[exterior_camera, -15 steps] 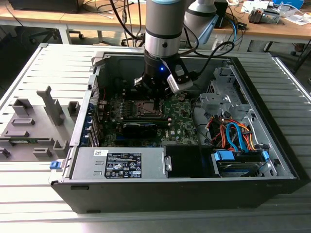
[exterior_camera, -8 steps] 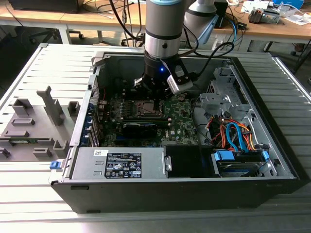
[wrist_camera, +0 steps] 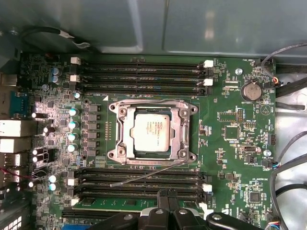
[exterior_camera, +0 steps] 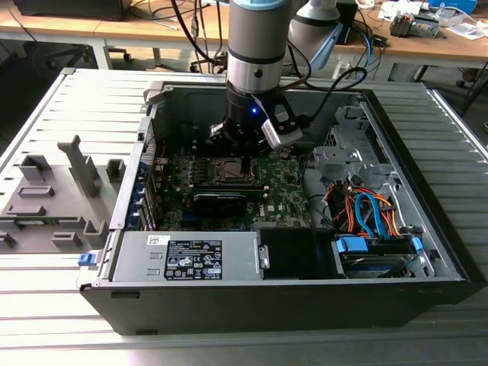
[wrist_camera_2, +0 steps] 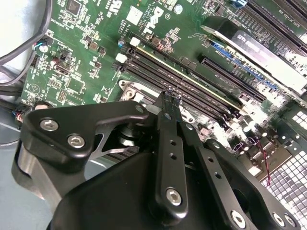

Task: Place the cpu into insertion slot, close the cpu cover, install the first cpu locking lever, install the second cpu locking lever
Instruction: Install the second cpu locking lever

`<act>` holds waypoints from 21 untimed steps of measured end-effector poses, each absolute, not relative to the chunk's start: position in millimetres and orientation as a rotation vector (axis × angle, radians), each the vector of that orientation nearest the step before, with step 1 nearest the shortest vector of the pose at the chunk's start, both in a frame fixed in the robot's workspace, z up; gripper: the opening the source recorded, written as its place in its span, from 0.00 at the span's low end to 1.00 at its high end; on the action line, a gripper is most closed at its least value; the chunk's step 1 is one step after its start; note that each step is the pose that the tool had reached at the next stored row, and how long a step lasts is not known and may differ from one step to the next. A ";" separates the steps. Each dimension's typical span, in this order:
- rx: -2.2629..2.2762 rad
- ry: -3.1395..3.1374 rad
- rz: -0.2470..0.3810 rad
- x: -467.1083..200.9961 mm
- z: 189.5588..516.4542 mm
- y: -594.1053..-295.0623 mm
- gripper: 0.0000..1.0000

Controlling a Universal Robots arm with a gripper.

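**Cover down over the seated chip, one lever still raised**

In the first wrist view the gripper (wrist_camera: 168, 194) hangs nearest, its black fingers (wrist_camera: 163, 197) clenched together on nothing, above the memory slots (wrist_camera: 139, 179) beside the socket; beyond lies the insertion slot (wrist_camera: 113, 129) on the green motherboard (wrist_camera: 230, 158), the cpu (wrist_camera: 152, 132) seated inside, the cpu cover (wrist_camera: 180, 132) closed around it; one thin locking lever (wrist_camera: 144, 176) juts free across the memory slots; farthest is the grey case wall (wrist_camera: 192, 24).
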State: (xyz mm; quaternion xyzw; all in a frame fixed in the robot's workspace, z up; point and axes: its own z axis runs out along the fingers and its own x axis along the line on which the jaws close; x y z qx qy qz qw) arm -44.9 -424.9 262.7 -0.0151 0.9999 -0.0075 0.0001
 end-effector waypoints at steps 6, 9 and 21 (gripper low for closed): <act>-0.047 3.141 -0.024 -44.9 259.5 -424.9 0.11; -0.047 3.141 -0.024 -44.9 254.9 -424.9 0.11; -0.047 3.141 -0.024 -44.9 249.7 -424.9 0.11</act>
